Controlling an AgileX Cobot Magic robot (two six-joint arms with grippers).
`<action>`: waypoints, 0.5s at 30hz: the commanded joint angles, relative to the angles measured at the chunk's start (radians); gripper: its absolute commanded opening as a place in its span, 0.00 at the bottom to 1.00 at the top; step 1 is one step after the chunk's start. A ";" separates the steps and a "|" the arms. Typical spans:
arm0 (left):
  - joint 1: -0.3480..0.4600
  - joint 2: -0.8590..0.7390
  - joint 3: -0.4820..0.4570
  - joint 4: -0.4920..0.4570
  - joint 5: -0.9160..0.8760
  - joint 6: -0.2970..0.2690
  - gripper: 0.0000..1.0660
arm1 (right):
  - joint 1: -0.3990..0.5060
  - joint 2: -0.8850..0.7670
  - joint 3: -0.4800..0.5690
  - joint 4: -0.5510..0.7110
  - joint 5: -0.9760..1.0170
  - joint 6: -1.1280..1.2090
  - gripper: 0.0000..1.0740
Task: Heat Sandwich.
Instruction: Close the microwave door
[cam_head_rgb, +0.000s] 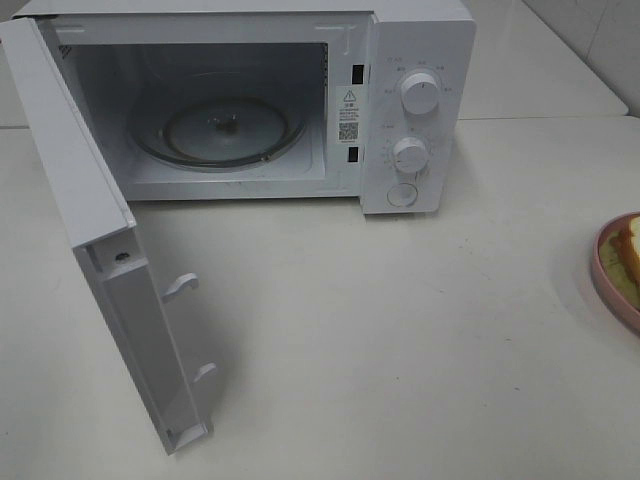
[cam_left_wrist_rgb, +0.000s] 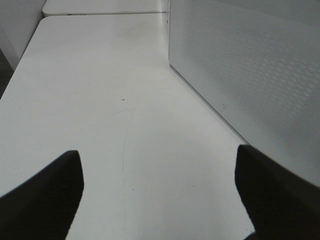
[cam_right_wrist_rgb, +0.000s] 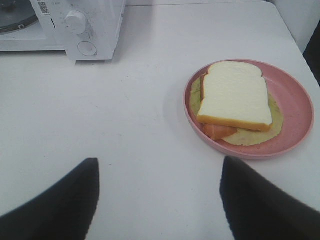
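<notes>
My right gripper (cam_right_wrist_rgb: 159, 200) hangs with its jaws spread wide and empty, above bare table (cam_head_rgb: 400, 330). Just beyond it the sandwich (cam_right_wrist_rgb: 234, 97) sits on the pink plate (cam_right_wrist_rgb: 295, 107) at the table's right edge. My left gripper (cam_left_wrist_rgb: 159, 195) is spread too, holding nothing, beside the microwave door (cam_head_rgb: 90, 250), which stands swung open. Farther back, the microwave (cam_head_rgb: 400, 110) shows its glass turntable (cam_head_rgb: 220, 130) bare.
</notes>
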 joint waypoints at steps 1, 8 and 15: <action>-0.005 -0.013 0.002 -0.005 -0.008 0.000 0.71 | -0.005 -0.027 0.003 -0.007 -0.005 0.009 0.62; -0.005 -0.013 0.002 -0.005 -0.008 0.000 0.71 | -0.005 -0.027 0.003 -0.007 -0.005 0.009 0.62; -0.005 -0.013 0.002 -0.005 -0.008 0.000 0.71 | -0.005 -0.027 0.003 -0.007 -0.005 0.009 0.62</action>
